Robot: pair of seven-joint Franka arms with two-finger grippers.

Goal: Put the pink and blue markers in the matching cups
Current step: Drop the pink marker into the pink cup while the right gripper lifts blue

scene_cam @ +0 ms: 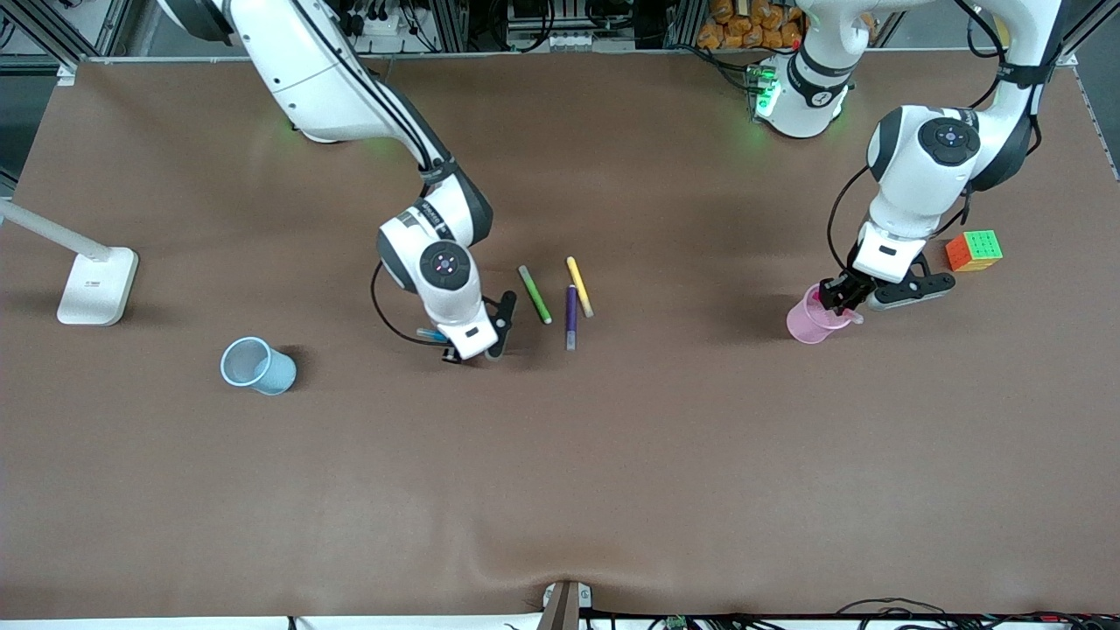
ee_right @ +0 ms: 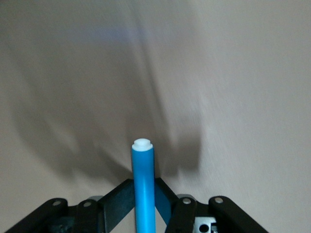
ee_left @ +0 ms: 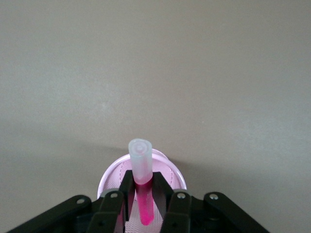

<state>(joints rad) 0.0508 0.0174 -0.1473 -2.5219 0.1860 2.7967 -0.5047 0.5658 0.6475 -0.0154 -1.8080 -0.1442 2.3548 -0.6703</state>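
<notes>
My left gripper (scene_cam: 836, 297) is shut on the pink marker (ee_left: 144, 201) and holds it upright, pale cap up, with its lower end inside the pale pink cup (scene_cam: 807, 324) near the left arm's end of the table. The cup's rim (ee_left: 108, 175) shows round the fingers (ee_left: 127, 187). My right gripper (scene_cam: 464, 353) is shut on the blue marker (ee_right: 144, 182), low over the bare table mid-table; a bit of the blue marker (scene_cam: 431, 333) sticks out beside the hand. The light blue cup (scene_cam: 278, 374) stands toward the right arm's end of the table.
A green pen (scene_cam: 535, 295), a yellow pen (scene_cam: 579, 286) and a dark purple pen (scene_cam: 570, 317) lie beside the right gripper. A colour cube (scene_cam: 974, 250) sits beside the left gripper. A white lamp base (scene_cam: 96, 284) stands at the right arm's end of the table.
</notes>
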